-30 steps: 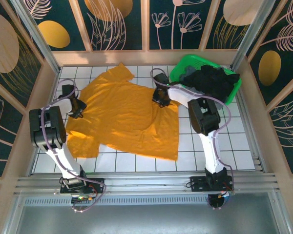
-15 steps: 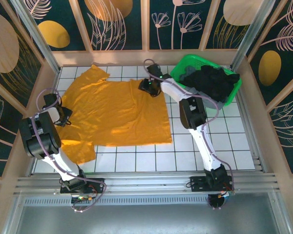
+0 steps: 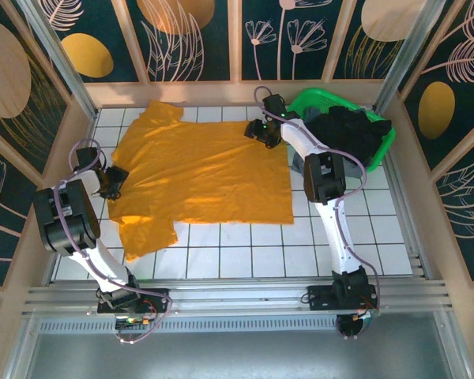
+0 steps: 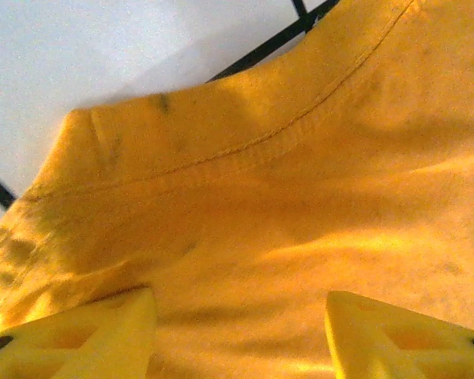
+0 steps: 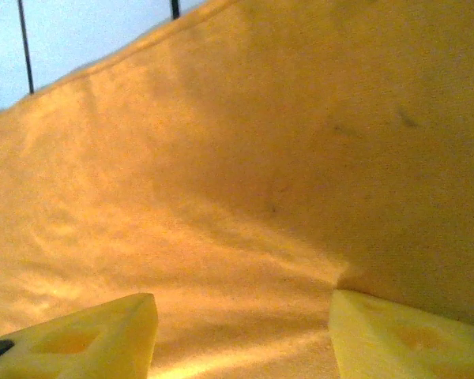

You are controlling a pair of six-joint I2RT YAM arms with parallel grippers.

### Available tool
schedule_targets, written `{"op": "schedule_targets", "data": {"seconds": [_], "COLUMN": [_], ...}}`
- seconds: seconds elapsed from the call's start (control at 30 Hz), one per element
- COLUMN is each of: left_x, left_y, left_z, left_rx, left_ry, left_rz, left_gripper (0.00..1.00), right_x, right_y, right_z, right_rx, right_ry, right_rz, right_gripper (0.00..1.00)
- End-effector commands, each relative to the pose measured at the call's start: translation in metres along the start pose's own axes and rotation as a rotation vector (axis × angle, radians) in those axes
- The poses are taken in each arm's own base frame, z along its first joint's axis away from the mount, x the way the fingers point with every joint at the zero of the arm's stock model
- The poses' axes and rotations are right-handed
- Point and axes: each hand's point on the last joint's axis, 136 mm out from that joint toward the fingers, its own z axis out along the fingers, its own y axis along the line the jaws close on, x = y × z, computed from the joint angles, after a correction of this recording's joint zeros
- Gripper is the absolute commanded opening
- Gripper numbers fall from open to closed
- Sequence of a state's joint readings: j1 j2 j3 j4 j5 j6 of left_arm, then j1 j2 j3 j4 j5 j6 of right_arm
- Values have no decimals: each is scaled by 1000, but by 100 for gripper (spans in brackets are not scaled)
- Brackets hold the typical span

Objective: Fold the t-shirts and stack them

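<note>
The mustard-orange t-shirt [image 3: 197,178] lies spread flat on the white tiled table, one sleeve at the back left and one at the front left. My left gripper [image 3: 110,183] sits low at the shirt's left edge, open, its yellow fingertips [image 4: 87,339] wide apart over a stitched hem [image 4: 261,142]. At the shirt's back right corner is my right gripper [image 3: 262,130], also open, and flat orange cloth [image 5: 237,197] lies between its fingertips [image 5: 395,335]. Black and grey t-shirts [image 3: 349,134] are heaped in the basket.
The bright green plastic basket [image 3: 302,101] stands at the back right, close beside my right arm. Bare white tiles [image 3: 332,245] run along the front and right of the orange shirt. A wooden frame and patterned walls enclose the table.
The orange shirt has shifted to the right and settled flatter. My right gripper moved back, my left gripper moved slightly, and both jaws widened.
</note>
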State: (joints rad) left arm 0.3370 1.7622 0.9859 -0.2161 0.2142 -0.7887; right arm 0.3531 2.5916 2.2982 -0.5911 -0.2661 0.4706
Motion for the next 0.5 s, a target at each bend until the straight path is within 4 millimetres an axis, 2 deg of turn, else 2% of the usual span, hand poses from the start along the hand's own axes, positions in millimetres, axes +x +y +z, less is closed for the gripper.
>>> {"op": "schedule_targets", "data": {"seconds": [0.0, 0.1, 0.2, 0.27, 0.37, 0.4, 0.47], "left_x": [-2, 2, 36, 65, 112, 128, 141], "left_y": [-2, 10, 40, 61, 100, 105, 103], "left_z": [-35, -65, -79, -86, -92, -92, -99], "left_rx": [-47, -107, -177, -210, -290, -285, -285], "left_ry": [-43, -86, -54, -16, 63, 104, 103], "left_rz": [39, 90, 120, 126, 92, 83, 73], "left_gripper": [63, 64, 63, 62, 59, 58, 58], "right_x": [4, 0, 11, 29, 75, 92, 123], "right_y": [29, 42, 42, 40, 29, 26, 21], "right_z": [-31, -65, -103, -122, -138, -142, -150], "right_rx": [-24, 21, 54, 40, 66, 78, 92], "right_ry": [16, -44, -103, -122, -93, -76, -45], "right_rz": [-125, -146, -89, -17, 59, 78, 105], "right_gripper": [62, 64, 66, 66, 65, 65, 64]}}
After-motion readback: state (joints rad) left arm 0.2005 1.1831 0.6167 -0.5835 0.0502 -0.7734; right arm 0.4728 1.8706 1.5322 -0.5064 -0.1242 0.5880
